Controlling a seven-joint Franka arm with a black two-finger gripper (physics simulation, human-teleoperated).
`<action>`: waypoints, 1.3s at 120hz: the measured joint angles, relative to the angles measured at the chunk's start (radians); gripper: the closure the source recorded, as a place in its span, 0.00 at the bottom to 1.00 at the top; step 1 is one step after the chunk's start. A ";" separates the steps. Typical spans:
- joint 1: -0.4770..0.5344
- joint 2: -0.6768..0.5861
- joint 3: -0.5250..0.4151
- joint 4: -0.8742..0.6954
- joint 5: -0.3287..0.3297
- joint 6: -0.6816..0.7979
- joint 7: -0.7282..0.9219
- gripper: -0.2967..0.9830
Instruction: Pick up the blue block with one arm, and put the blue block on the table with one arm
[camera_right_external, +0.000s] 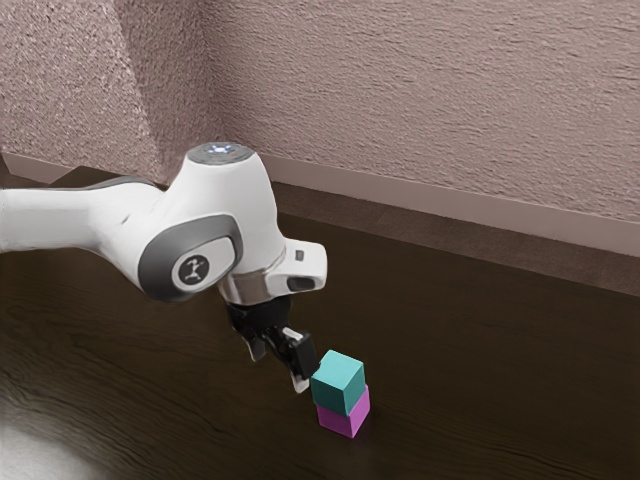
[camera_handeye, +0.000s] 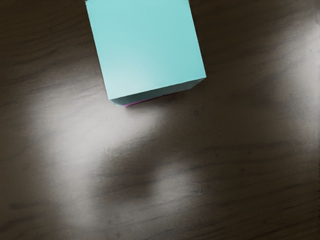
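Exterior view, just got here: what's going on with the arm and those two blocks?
My open gripper is close beside the stack, on its side toward the exterior view's left, with nothing held. The blue block sits on top of the purple block, which stands on the dark table. The job is to pick up the blue block and put it on the table; at this moment it is neither gripped nor down on the table.

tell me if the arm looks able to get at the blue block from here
Likely yes: the open tool hovers near the blue block, which sits on the pink block with its top face uncovered.
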 joint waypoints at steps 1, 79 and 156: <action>0.001 0.005 0.000 0.004 0.002 0.000 0.000 0.23; 0.032 0.185 -0.001 0.114 0.065 0.017 -0.015 0.23; -0.013 0.327 0.004 0.204 0.147 0.032 -0.043 0.23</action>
